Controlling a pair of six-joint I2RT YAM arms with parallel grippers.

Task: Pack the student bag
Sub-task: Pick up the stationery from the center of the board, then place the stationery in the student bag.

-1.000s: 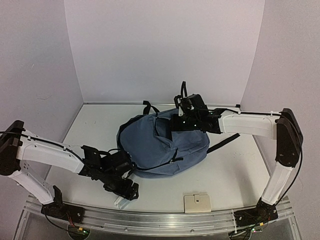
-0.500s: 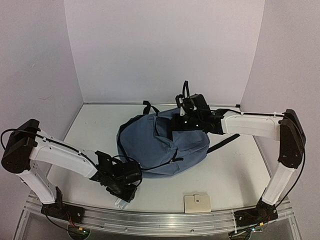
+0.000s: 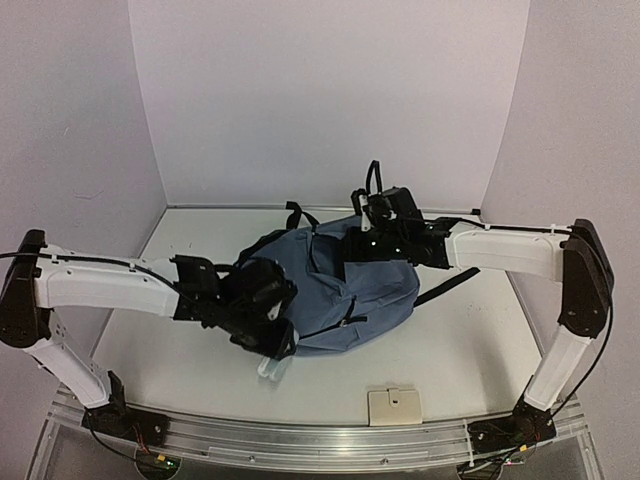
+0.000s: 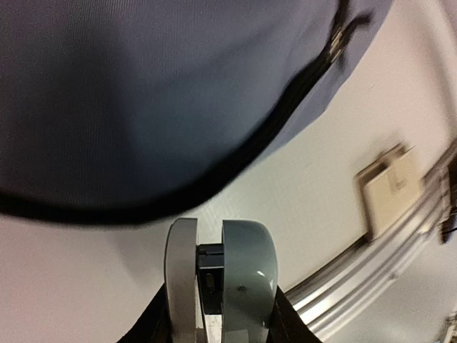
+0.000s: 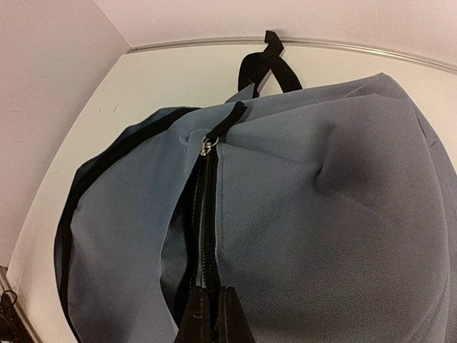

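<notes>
The student bag [image 3: 340,290] lies in the middle of the table, slate-blue, with its black zipper partly open. My right gripper [image 3: 362,245] is at its far top edge, shut on the zipper edge [image 5: 207,236] in the right wrist view, its fingertips [image 5: 194,314] pinching the fabric. My left gripper [image 3: 265,335] hangs at the bag's near left side, shut on a pale grey object [image 3: 272,365]. In the left wrist view this object [image 4: 243,271] shows two grey halves with a black piece between, just below the bag [image 4: 143,86]. What the object is I cannot tell.
A small cream card or box [image 3: 394,405] lies near the front edge, also in the left wrist view as the cream card [image 4: 389,186]. An aluminium rail [image 3: 330,445] runs along the front. A black strap [image 3: 445,285] trails right of the bag. Walls close in on three sides.
My left gripper closed on the grey object at the front edge, lifted it and carried it back toward the bag's near side. The right arm has stayed in place.
</notes>
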